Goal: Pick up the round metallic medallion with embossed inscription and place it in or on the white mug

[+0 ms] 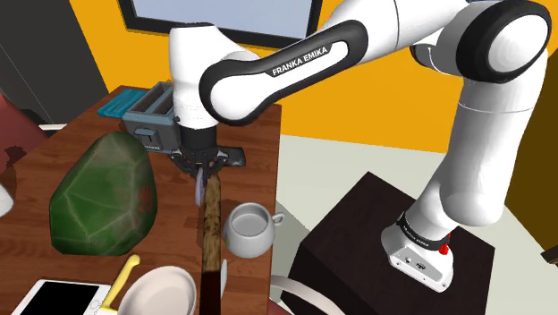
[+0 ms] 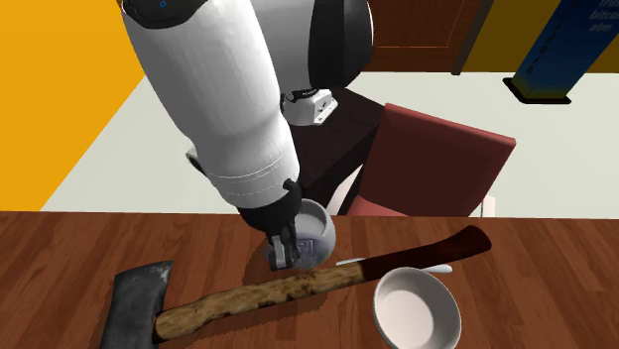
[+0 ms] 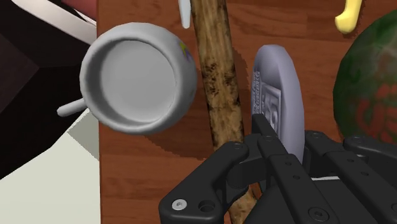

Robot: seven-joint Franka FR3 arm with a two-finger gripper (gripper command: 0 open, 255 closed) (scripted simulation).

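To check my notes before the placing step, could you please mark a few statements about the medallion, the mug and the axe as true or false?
1. The gripper clasps the medallion on edge between its fingers. True.
2. In the wrist view, the axe handle runs between the mug and the medallion. True.
3. The medallion lies inside the mug. False: the mug is empty, and the gripper holds the medallion.
4. The mug lies tipped on its side. False: it stands upright, mouth upward.

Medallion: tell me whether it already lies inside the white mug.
No, the medallion is clasped on edge in the gripper beside the axe handle, and the mug holds nothing.
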